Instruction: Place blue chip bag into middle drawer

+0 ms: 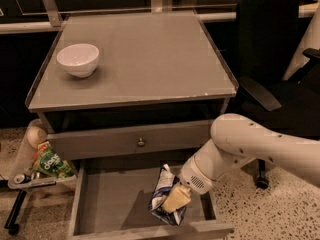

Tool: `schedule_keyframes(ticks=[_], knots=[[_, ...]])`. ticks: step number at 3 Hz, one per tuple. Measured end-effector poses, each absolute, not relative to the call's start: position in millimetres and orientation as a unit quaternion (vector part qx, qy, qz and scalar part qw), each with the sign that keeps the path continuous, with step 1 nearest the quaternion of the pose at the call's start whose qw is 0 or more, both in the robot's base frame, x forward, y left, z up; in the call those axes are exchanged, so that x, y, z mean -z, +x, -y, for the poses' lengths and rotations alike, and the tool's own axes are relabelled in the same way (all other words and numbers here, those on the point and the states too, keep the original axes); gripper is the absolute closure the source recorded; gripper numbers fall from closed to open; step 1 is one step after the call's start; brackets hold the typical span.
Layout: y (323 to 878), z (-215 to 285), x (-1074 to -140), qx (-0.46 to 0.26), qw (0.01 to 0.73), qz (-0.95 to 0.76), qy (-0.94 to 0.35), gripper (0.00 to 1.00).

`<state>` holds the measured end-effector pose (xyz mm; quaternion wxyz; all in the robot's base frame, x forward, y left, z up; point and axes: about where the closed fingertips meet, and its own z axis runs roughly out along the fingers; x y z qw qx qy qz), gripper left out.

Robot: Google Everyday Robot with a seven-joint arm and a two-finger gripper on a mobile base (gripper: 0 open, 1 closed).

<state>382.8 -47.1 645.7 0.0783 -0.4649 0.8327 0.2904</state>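
Observation:
The blue chip bag [162, 190], dark blue with white patches, is held on end inside the open middle drawer [107, 201], near its front right. My gripper [175, 200] is down in the drawer and shut on the blue chip bag, its yellowish fingers [176, 198] pressed on the bag's lower right side. The white arm [250, 151] reaches in from the right. The bag's bottom edge is at or just above the drawer floor; I cannot tell whether it touches.
A white bowl [78, 59] sits on the cabinet top [150, 59] at the left. The shut drawer front with a round knob [141, 142] is above the open drawer. A green snack packet [50, 164] lies left of the cabinet. A black office chair [280, 69] stands at right.

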Motion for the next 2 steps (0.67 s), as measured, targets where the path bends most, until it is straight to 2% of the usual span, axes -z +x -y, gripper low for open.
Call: schedule_keyframes(ticks=[2], knots=[[380.5, 2.3, -571.2, -0.349, 0.089, -0.822, -0.441, 1.0]])
